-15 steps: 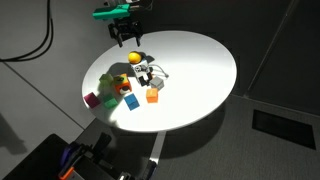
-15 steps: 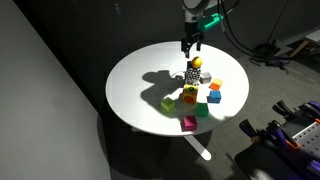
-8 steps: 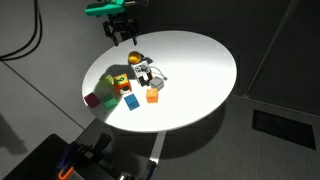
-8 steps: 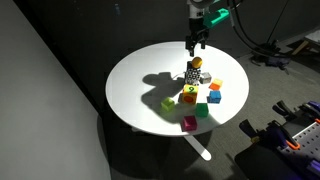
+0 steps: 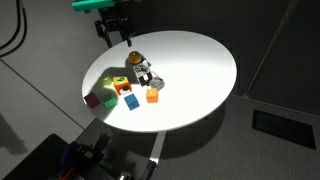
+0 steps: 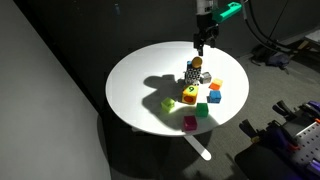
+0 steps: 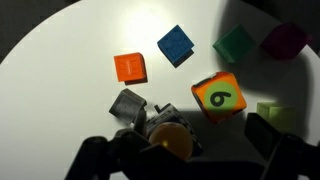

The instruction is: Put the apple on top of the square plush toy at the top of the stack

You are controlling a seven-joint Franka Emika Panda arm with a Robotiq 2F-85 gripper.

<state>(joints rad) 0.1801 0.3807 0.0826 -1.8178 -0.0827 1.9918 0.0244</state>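
The apple [image 5: 136, 58], a small yellow-orange ball, rests on top of the stack [image 5: 144, 72] of black-and-white pieces near the middle of the round white table [image 5: 200, 60]. It shows the same way in the other exterior view, apple [image 6: 197, 62] over stack [image 6: 192, 73]. In the wrist view the apple [image 7: 172, 140] sits on grey and dark blocks [image 7: 128, 105]; the black-and-white plush block is partly hidden beneath it. My gripper [image 5: 114, 30] hangs open and empty above and to the side of the stack, apart from the apple. Its dark fingers [image 7: 275, 140] frame the bottom of the wrist view.
Loose cubes lie beside the stack: orange [image 7: 130, 67], blue [image 7: 176, 45], green [image 7: 235, 45], magenta [image 7: 285, 40], an orange-green one marked 6 [image 7: 218, 97], and a pale green one [image 7: 272, 112]. The table edge [image 5: 160, 128] drops off beyond them.
My gripper has risen and drawn away from the stack. The apple stays on top of the stack, unmoved.
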